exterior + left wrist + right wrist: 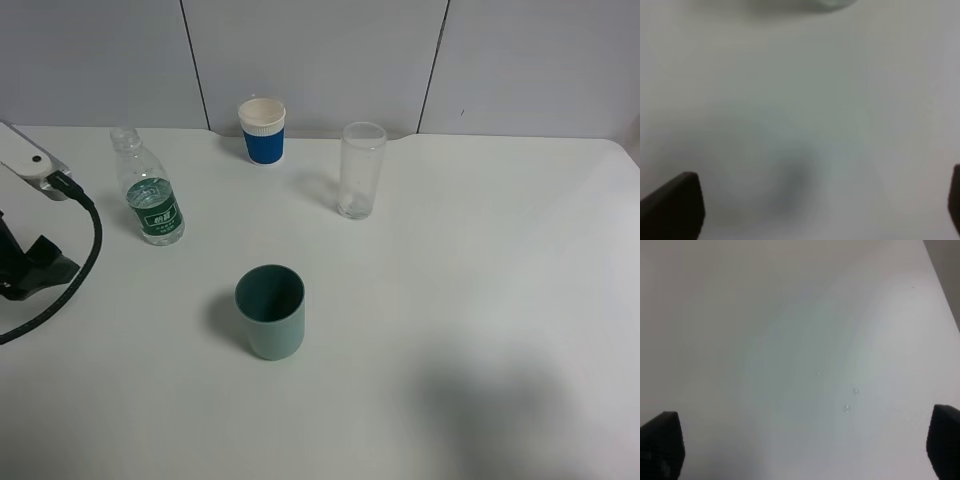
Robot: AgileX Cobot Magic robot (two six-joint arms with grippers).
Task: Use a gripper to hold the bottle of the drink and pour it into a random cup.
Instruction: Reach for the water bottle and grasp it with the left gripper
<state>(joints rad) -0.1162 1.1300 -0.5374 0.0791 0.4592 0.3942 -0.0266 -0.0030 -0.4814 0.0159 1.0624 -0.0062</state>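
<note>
White bench (480,300) fills the near ground, with a wide bare stretch on the right where only a soft shadow (480,400) falls. At the near left edge, the left end effector (820,205) hangs over the surface with its black jaws spread wide and nothing between them. Its black cable (85,250) loops across the bench beside it. The right end effector (805,445) is likewise spread wide over bare bench, with a few tiny droplets (850,400) on the surface below.

Near the middle stands a teal cup (270,312), upright, its inside too dark to tell what it holds. Further back on the left, well apart from that cup, the bottle of the drink (150,195) stands upright and uncapped, seemingly with water in its lower part. A clear glass (361,170) stands right of centre and looks empty. Farthest back, a blue and white paper cup (263,131) sits just before the bench's rear edge, where grey wall panels (320,50) rise.
</note>
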